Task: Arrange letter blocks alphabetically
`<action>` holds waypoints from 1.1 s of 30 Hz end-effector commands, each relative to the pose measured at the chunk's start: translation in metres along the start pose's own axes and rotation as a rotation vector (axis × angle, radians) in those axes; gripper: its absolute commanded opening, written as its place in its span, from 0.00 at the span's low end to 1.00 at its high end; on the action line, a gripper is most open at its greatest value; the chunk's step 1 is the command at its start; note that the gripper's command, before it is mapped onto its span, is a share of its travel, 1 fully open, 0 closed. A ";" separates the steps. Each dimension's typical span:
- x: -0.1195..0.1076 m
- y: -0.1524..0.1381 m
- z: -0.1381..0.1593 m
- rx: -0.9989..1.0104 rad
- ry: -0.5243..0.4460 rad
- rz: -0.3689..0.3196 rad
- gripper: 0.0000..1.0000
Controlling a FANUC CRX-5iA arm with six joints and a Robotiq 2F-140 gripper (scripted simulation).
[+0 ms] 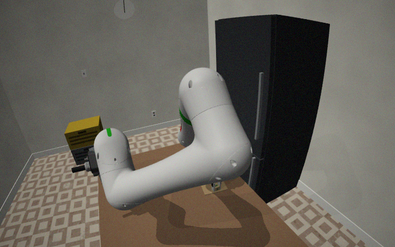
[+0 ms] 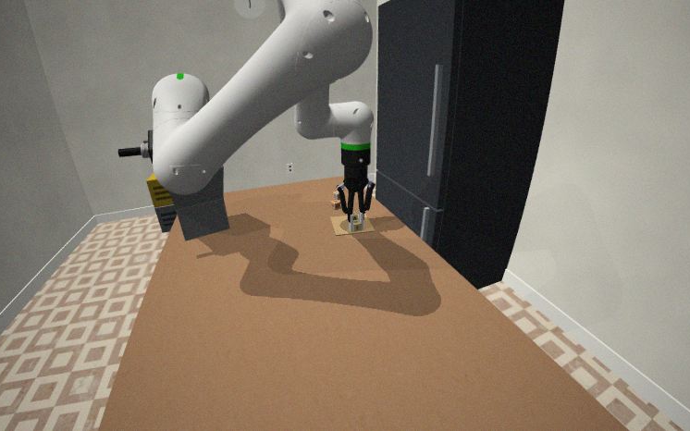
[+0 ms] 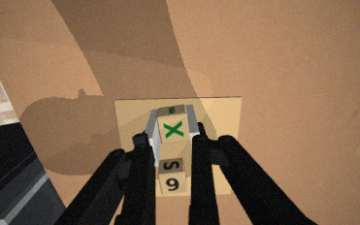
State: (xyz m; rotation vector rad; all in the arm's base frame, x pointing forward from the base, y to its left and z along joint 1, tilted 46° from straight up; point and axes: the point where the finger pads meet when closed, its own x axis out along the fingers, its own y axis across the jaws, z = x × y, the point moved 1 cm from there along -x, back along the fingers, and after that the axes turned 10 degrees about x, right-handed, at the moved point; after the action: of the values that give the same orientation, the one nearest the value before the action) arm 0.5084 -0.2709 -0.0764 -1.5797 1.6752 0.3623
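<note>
In the wrist view my gripper (image 3: 174,117) is shut on a block with a green X on top (image 3: 174,130). It holds the block low over the tan mat (image 3: 179,145); I cannot tell whether the block touches the mat. Right beside it on the mat lies a block with a black 9 on top (image 3: 172,176) and an S on its side. In the exterior view the gripper (image 2: 356,216) stands upright over the mat (image 2: 347,226) near the fridge. More small blocks (image 2: 335,203) lie on the table just behind the mat. In the top view the arm hides most of the mat.
A tall black fridge (image 2: 460,123) stands close to the right of the mat. The robot's base (image 2: 200,214) is at the table's left edge. A yellow cabinet (image 1: 82,138) stands on the floor behind it.
</note>
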 end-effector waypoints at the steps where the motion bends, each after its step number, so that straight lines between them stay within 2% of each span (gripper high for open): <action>1: 0.000 0.000 0.000 0.000 0.000 0.000 0.16; 5: 0.000 0.000 0.000 0.000 0.000 0.000 0.16; 18: 0.000 0.000 0.000 0.000 0.000 0.000 0.28; 33: -0.003 0.000 0.000 0.000 0.000 0.000 0.28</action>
State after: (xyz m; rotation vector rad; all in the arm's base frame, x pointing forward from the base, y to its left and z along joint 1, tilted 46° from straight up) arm 0.5084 -0.2703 -0.0758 -1.5798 1.6750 0.3622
